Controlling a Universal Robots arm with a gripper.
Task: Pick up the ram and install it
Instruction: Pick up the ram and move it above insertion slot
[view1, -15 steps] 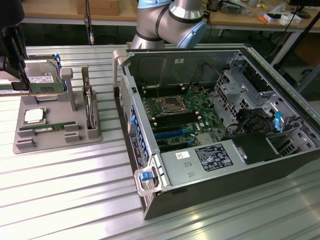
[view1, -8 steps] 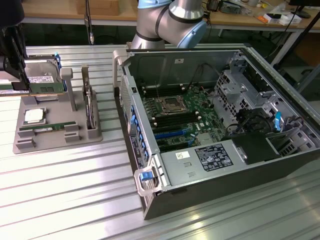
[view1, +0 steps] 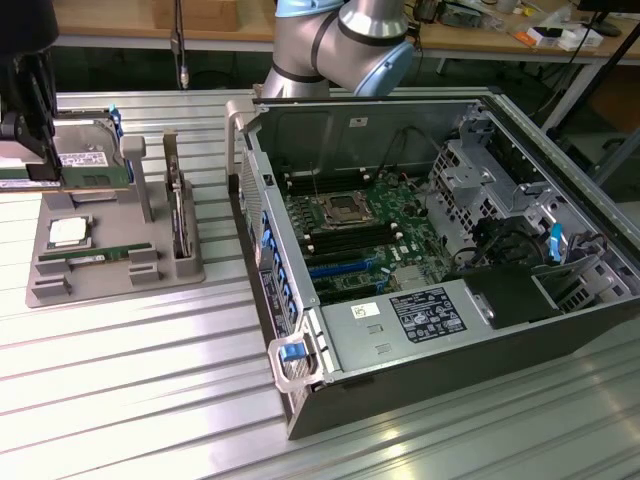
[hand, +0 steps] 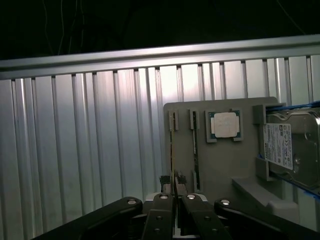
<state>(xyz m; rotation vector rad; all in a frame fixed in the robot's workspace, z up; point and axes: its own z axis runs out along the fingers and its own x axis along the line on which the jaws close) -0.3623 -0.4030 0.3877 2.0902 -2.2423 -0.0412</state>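
The gripper (hand: 173, 199), jaws pinching the ram (hand: 173, 172) edge-on above the parts tray (hand: 227, 165), should keep it square, not skewed.

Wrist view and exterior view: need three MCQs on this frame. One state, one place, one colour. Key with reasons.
1. The gripper is:
A. open wide
B. shut, empty
C. shut on the ram

2. The processor chip sits:
A. in a recess of the grey fixture tray
B. on the bare table slats
C. on top of the ram

3. The tab on the handle at the computer case's near corner is:
A. red
B. blue
C. yellow

Key:
1 C, the wrist view shows the fingers pressed against a thin board seen edge-on.
2 A, the silver square lies framed by the tray's grey surface.
3 B, the exterior view shows a blue piece set in the metal handle.
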